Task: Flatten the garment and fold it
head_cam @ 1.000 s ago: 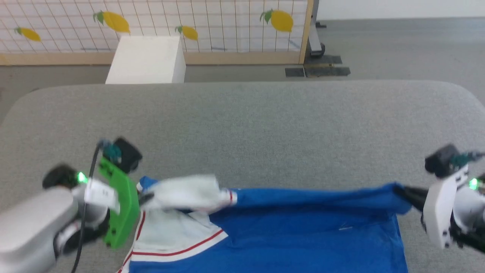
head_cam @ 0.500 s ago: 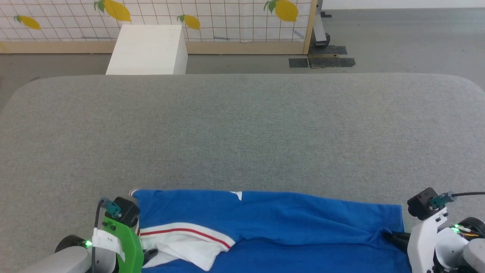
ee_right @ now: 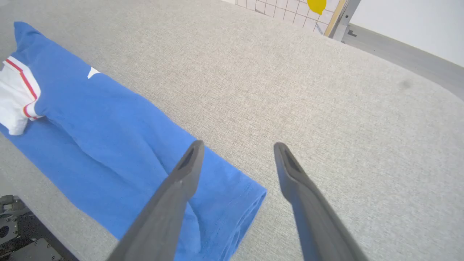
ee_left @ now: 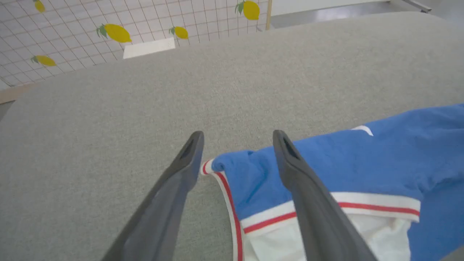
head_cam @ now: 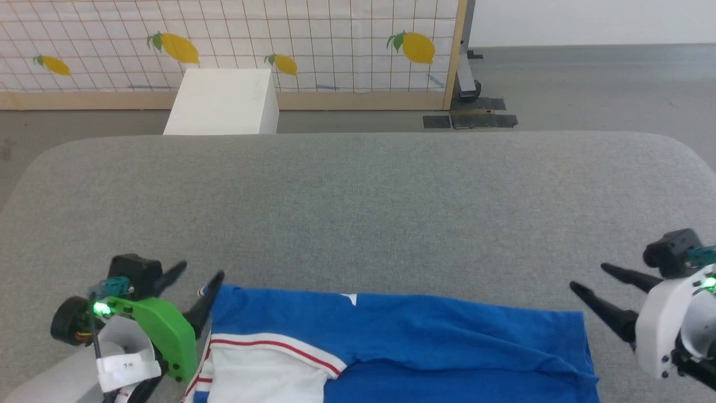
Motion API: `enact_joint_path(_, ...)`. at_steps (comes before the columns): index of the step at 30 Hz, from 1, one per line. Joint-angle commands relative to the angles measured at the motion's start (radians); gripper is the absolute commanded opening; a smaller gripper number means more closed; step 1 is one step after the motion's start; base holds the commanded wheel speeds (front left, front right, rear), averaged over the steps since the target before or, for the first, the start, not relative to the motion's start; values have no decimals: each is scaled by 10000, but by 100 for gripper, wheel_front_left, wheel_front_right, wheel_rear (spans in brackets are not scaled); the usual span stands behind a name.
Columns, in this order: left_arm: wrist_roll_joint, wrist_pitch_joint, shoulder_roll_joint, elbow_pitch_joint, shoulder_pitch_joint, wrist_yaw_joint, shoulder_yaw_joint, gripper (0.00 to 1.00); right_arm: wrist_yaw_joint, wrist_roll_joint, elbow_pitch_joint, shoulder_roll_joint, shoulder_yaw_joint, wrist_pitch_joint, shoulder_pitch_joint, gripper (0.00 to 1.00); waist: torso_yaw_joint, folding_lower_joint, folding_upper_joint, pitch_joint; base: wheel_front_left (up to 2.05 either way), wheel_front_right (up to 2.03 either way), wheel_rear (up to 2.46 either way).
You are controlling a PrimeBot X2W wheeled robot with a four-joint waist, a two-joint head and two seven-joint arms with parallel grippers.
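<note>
The garment (head_cam: 425, 336) is a royal blue shirt that lies doubled over along the near edge of the grey padded table (head_cam: 358, 207). Its white sleeve (head_cam: 263, 375) with red trim sits at the left. My left gripper (head_cam: 199, 272) stands open at the shirt's left corner. In the left wrist view the left gripper (ee_left: 237, 134) straddles that corner of the garment (ee_left: 326, 163) without pinching it. My right gripper (head_cam: 588, 277) is open just off the shirt's right edge. In the right wrist view the right gripper (ee_right: 238, 144) hangs above the hem corner of the garment (ee_right: 108, 127).
Most of the table beyond the shirt is bare grey fabric. Past its far edge stand a white box (head_cam: 224, 101), a gridded screen with lemon prints (head_cam: 313, 39) and a wooden post with a dark stand base (head_cam: 470, 106) on the grey floor.
Both grippers carried the shirt's far edge toward the near side, laid it down doubled over, then opened and let go. The head camera also shifted.
</note>
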Motion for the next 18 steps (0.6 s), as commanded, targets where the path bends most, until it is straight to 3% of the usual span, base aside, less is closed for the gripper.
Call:
enact_joint_path(1,294,-414,-103,-90,219,453,249,100,-17,-122,-215,-95,-329,77,274,100,-9,0,-1,-82,0,0,0)
enact_joint_path(4,898,-759,-263,-389,440,1378,917,100,-17,-130,-570,-277,-958,529,571,100,4,0,-1,-120,0,0,0)
enact_joint_path(7,1931,-793,-598,-1247,929,2314,2223,100,-17,205,-787,-441,-1424,1370,959,100,38,0,-1,-76,0,0,0)
enact_joint_path(9,2810,-796,-809,-1658,1502,2689,3221,100,-17,552,-825,-459,-1607,2023,1167,100,50,0,-1,3,0,0,0)
enact_joint_path(14,4853,-798,-1617,-2180,3151,3224,5395,100,-17,1132,-655,-349,-1629,3658,1393,100,114,0,-1,229,0,0,0)
enact_joint_path(18,6025,-799,-2499,-2490,4027,3275,6809,100,-17,1237,-172,-60,-1590,4383,1417,100,332,0,-1,443,0,0,0)
